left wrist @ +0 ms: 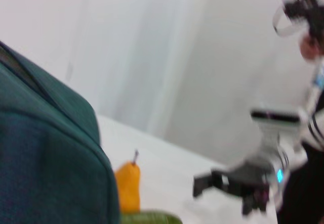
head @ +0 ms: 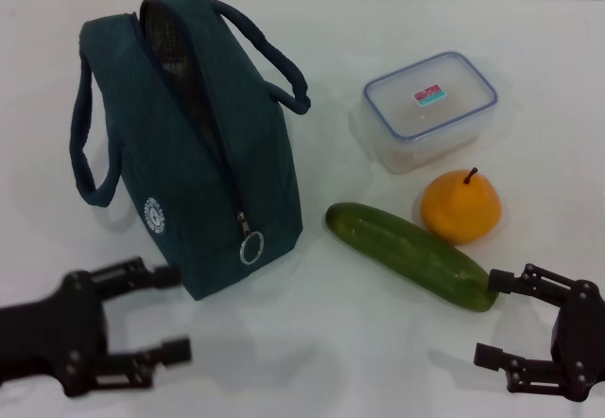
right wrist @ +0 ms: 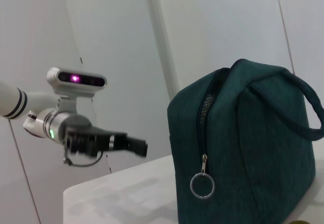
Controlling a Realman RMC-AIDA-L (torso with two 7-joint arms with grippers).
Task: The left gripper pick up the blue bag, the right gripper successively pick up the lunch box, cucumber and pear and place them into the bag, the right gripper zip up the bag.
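The blue bag [head: 194, 153] stands upright on the white table [head: 321, 342], toward the robot's left, its top zipper partly undone so the mesh-like lining shows at the far end; the ring zipper pull [head: 251, 248] hangs at the near end, and its two loop handles fall to either side. To its right lies the cucumber [head: 411, 255], angled across the table with one end close to the bag's near corner. Just behind the cucumber's near half sits the pear [head: 460, 207], stem up, and beyond that, near it, the lunch box [head: 430, 108] rests closed with its sticker on the lid. The left gripper [head: 170, 314] hovers in front of the bag's near end, not touching it, its fingers spread apart. The right gripper [head: 492, 319] hangs at the robot's right, just past the cucumber's near tip, fingers also spread wide and empty. From the right wrist view the bag [right wrist: 248, 148] fills the foreground with the left gripper [right wrist: 134, 145] beside it
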